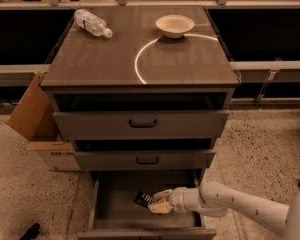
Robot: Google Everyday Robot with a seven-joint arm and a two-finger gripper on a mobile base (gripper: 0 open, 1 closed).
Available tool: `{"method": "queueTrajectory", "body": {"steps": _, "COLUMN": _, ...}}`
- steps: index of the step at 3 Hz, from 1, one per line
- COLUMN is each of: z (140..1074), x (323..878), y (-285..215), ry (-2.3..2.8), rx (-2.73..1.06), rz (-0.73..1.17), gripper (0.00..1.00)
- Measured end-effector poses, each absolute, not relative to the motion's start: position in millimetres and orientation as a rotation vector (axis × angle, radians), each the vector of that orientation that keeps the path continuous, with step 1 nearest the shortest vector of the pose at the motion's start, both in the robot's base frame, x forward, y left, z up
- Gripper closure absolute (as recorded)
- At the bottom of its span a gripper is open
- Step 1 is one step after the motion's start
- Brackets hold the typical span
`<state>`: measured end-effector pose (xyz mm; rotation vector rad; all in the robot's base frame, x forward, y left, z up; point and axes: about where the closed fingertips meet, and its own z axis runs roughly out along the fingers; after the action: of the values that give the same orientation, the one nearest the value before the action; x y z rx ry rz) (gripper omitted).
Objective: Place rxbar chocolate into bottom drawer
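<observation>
The claw (155, 203), pinching the rxbar chocolate (143, 199), hangs inside the open bottom drawer (115, 211) below the desk's (90, 64) front edge; the next move is likely lowering and letting go.

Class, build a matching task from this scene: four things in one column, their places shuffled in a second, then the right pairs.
Things: 1 plastic bottle; 2 bowl; 3 rxbar chocolate; 4 cardboard box.
Places: A on the floor beside the cabinet; B cabinet top, back left, lying down; C held by the gripper inside the open bottom drawer; D cabinet top, back right.
Pairs: 1-B; 2-D; 3-C; 4-A.
</observation>
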<state>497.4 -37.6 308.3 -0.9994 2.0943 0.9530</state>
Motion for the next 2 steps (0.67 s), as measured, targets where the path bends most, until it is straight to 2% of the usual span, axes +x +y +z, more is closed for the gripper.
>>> {"method": "queueTrajectory", "body": {"steps": 1, "z": 276.1, "x": 510.4, "y": -35.8, "ry": 2.155, "rx": -0.983, "rz": 0.894, "gripper": 0.84}}
{"method": "queueTrajectory", "body": {"steps": 2, "z": 253.8, "x": 524.8, "y": -38.0, "ry": 2.180, "rx": -0.943, "rz": 0.841, "gripper": 0.61}}
